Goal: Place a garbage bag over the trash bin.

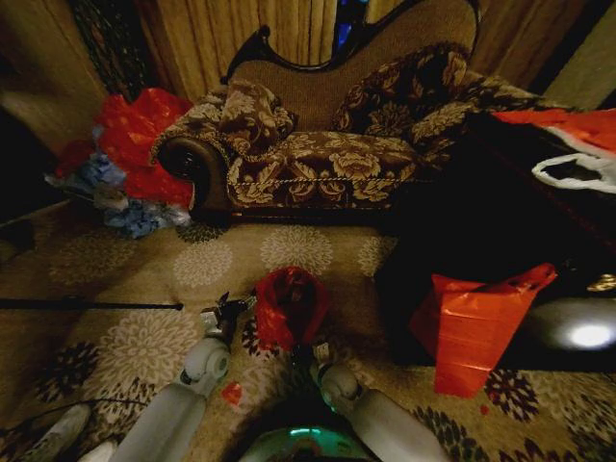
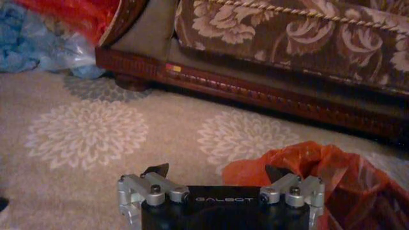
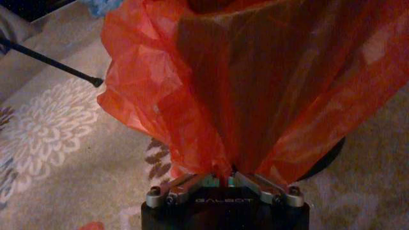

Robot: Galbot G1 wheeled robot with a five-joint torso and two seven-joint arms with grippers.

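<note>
**Bag pinched on one side, bin under it**

The right gripper (image 3: 225,178) pinches the garbage bag (image 1: 288,306), likely anchoring that side over the trash bin (image 3: 331,155) (barely showing beneath). The left gripper (image 2: 217,173) hangs spread beside the bag on the carpet (image 2: 89,158), near the sofa (image 1: 318,168).

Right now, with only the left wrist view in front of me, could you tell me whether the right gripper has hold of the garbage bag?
Observer: Yes, the right gripper is shut on a gathered fold of the garbage bag.
Operator: Thank you; where does the bag stand?
Observer: On the carpet before the sofa, with the open left gripper close at its left side.
Operator: Is anything else red nearby?
Observer: A larger orange-red bag stands apart, on the robot's right.
</note>
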